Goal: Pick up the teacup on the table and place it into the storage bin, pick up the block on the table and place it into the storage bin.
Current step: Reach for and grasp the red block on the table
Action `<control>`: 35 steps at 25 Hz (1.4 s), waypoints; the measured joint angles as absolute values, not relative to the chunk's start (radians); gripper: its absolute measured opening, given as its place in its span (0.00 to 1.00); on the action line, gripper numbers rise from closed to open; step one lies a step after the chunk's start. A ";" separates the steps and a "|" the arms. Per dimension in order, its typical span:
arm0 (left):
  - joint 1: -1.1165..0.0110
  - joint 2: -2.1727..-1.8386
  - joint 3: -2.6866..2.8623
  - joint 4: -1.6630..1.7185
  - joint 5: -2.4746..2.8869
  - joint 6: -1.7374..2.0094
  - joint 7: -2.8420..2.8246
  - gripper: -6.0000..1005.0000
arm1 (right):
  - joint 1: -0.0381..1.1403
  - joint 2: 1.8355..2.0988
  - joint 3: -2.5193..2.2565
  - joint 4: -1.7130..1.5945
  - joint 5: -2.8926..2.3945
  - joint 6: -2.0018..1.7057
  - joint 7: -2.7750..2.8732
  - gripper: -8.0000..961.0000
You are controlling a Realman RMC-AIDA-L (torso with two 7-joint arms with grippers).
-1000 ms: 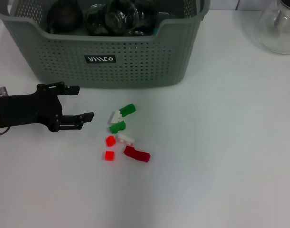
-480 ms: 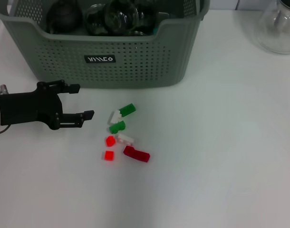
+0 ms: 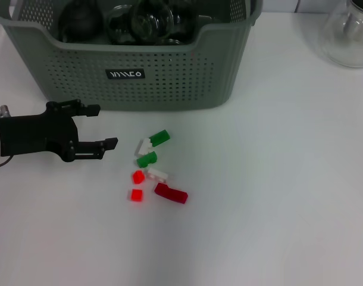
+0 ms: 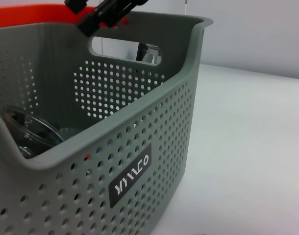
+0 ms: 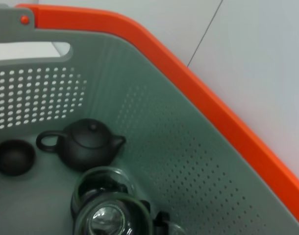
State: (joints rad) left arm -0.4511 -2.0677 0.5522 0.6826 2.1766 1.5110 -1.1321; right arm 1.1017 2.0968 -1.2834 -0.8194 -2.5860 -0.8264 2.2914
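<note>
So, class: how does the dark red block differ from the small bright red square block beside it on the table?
The dark red block is long, deep maroon and lies slanted; the small bright red square block is short, squarish and vivid red. The dark one almost meets a white block; the small one lies apart. Both rest on the table, outside the storage bin.

The storage bin (image 3: 169,77) runs off the head view's top edge, its far rim unseen. A clear glass vessel (image 3: 350,36) is cut at the corner, perhaps a pot. The right end effector appears nowhere in the head view.

Two green blocks (image 3: 159,137), three red (image 3: 171,193), two white (image 3: 157,174), one storage bin (image 3: 169,77)
</note>
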 joint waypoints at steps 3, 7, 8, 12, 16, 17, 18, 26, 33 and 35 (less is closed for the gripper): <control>-0.450 -2.068 0.552 0.682 2.177 1.511 -1.132 0.84 | 1.051 2.099 -1.284 -0.931 -2.576 -0.869 2.303 0.72; -0.446 -2.068 0.552 0.681 2.177 1.512 -1.132 0.84 | 0.985 2.099 -1.284 -1.078 -2.498 -0.951 2.299 0.79; -0.446 -2.068 0.552 0.681 2.177 1.512 -1.132 0.84 | 0.962 2.099 -1.284 -1.131 -2.464 -0.981 2.292 0.81; -0.444 -2.068 0.552 0.681 2.177 1.518 -1.132 0.84 | 0.822 2.097 -1.276 -1.370 -2.260 -1.126 2.238 0.83; -0.439 -2.067 0.552 0.681 2.177 1.520 -1.131 0.84 | 0.676 2.091 -1.255 -1.586 -2.020 -1.300 2.181 0.82; -0.437 -2.067 0.552 0.681 2.177 1.520 -1.131 0.84 | 0.654 2.091 -1.245 -1.606 -1.977 -1.338 2.170 0.82; -0.437 -2.067 0.552 0.681 2.177 1.519 -1.131 0.84 | 0.629 2.090 -1.232 -1.624 -1.920 -1.394 2.155 0.82; -0.435 -2.068 0.552 0.681 2.177 1.522 -1.129 0.84 | 0.592 2.093 -1.183 -1.498 -1.884 -1.760 2.157 0.82; -0.440 -2.069 0.552 0.687 2.177 1.523 -1.128 0.84 | 0.714 2.098 -1.263 -1.183 -2.057 -1.783 2.187 0.81; -0.443 -2.069 0.552 0.686 2.177 1.523 -1.128 0.84 | 0.754 2.100 -1.302 -1.108 -2.104 -1.746 2.187 0.81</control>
